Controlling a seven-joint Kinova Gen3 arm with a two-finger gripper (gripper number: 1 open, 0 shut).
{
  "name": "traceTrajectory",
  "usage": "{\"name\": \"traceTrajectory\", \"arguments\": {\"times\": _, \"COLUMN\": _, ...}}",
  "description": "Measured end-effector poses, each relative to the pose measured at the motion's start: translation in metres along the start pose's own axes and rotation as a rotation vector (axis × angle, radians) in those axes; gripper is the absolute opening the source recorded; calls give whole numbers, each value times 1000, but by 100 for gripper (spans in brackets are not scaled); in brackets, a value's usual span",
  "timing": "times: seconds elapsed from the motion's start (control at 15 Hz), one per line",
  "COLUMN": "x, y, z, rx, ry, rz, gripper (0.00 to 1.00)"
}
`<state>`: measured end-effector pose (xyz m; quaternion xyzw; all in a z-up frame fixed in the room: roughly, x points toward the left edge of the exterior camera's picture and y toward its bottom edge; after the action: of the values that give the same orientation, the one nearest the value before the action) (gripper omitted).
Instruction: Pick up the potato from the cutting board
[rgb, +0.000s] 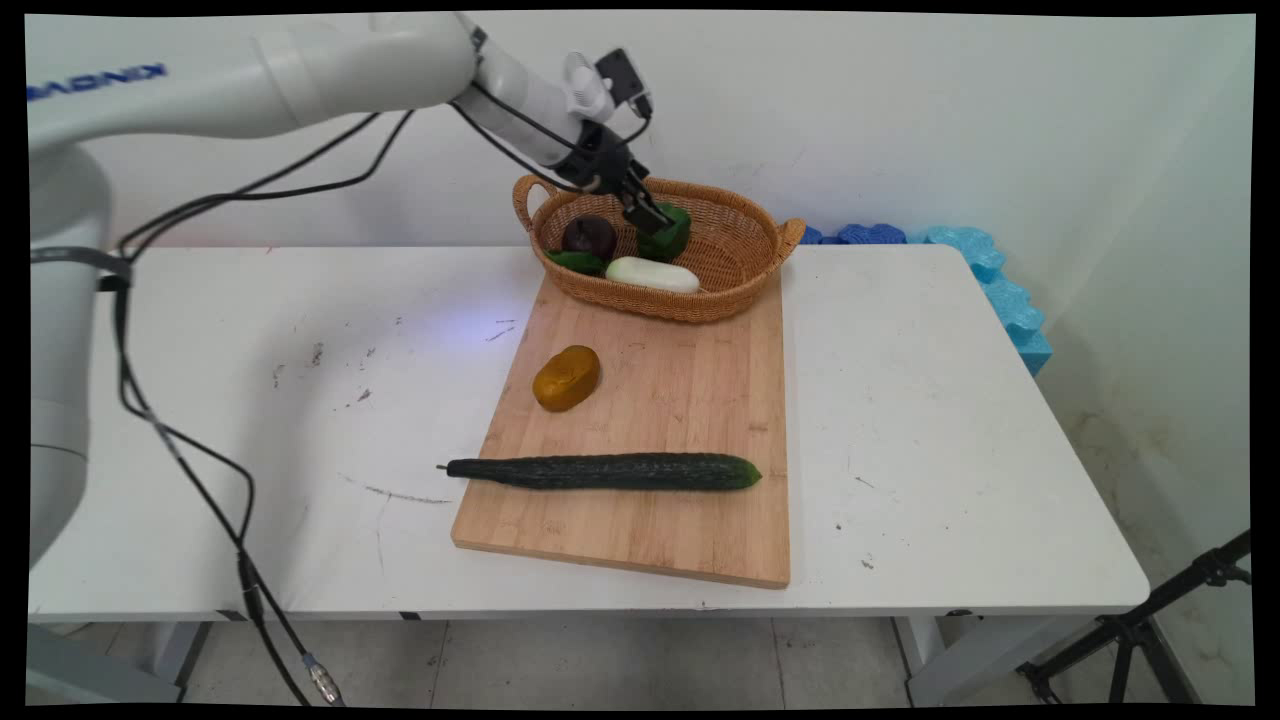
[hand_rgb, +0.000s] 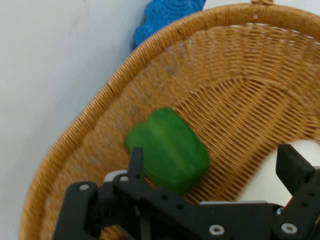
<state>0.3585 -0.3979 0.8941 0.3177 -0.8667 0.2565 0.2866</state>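
1. Arm enters from 10 o'clock, wrist angled down toward 4 o'clock into the wicker basket (rgb: 745, 262).
2. Gripper (rgb: 655, 218) has its fingers spread apart, holding nothing, poised at the green pepper (hand_rgb: 169, 148).
3. White vegetable (rgb: 652, 274) lies at the pepper's 6 o'clock; dark purple vegetable (rgb: 589, 236) at its 9 o'clock.
4. Basket stands at the cutting board's (rgb: 660, 400) 12 o'clock end; cucumber (rgb: 605, 471) lies across the 6 o'clock end.

Main view high, facing wall — hand view close, both showing basket (rgb: 735, 262) (hand_rgb: 100, 130)

A white table (rgb: 900, 420) carries a wooden cutting board (rgb: 680, 400), with what seems blue foam (rgb: 1000, 290) at its far edge.
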Motion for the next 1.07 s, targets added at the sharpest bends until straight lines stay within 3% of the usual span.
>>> {"name": "traceTrajectory", "arguments": {"times": 0.6, "x": -30, "y": 64, "z": -83, "rx": -14, "ry": -72, "rz": -155, "gripper": 100}}
{"name": "traceTrajectory", "arguments": {"times": 1.07, "x": -59, "y": 96, "z": -102, "rx": -26, "ry": -134, "rz": -245, "gripper": 100}}
